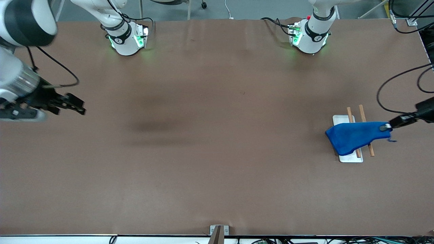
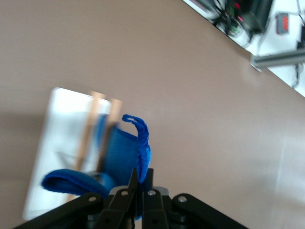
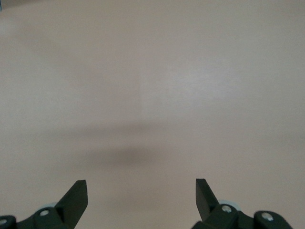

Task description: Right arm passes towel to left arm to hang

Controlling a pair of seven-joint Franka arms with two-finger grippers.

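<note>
Two arms, one cloth.

Front view: the left gripper (image 1: 386,127) is at the desk edge on the left arm's end, pinched on one corner of the blue microfibre towel (image 1: 352,136). The towel drapes over a small hanging rack (image 1: 352,158), a white base plate with two thin wooden rails (image 1: 366,134), and sags toward the desk centre. A thread tail hangs below the held corner. The right gripper (image 1: 73,104) is over bare brown table (image 1: 217,152) at the right arm's end, well apart from the towel; this arm is pulling away.

Left wrist view: fingers (image 2: 127,193) clamped tight on the towel hem (image 2: 143,148), fabric folded between them. The rack looks blurred below, with towel lying across both rails.

Right wrist view: right gripper (image 3: 141,198) with jaws spread wide and nothing between them, only bare table below.

Judgement: handover looks complete; hanging is under way. To do it well, keep the corner taut while placing it, so that cloth falls on both sides of the rails. Let go only once the weight looks balanced. Risk: most of the cloth sits on one side, so it may slide off after release.
</note>
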